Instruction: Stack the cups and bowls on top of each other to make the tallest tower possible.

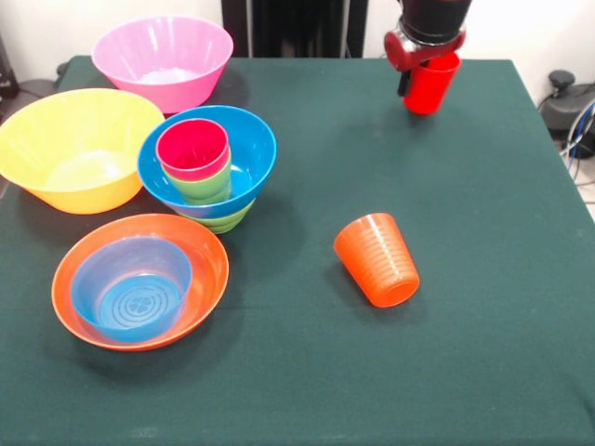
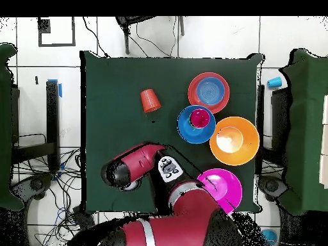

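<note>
Carrying the glossy red plastic cup (image 1: 431, 84) clamped in your tool (image 1: 426, 58), you risk toppling the multicoloured plastic tower (image 1: 206, 167) if it lands off-centre on the magenta-pink ribbed cup (image 1: 192, 149).

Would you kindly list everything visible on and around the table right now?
big pink bowl: one, pink, far left corner in the front view
big yellow bowl: one, yellow-orange, left edge
wide blue bowl: one, blue, resting on the green bowl, of which only the lower side shows
magenta cup: one, nested in the light green cup inside the wide blue bowl
shallow orange bowl: one, orange-red, near left
small blue bowl: one, translucent, inside the shallow orange bowl
orange cup: one, on its side, mid-table
table: dark green cloth
red cup: one, held above the far right
hand: shut on the red cup
</note>
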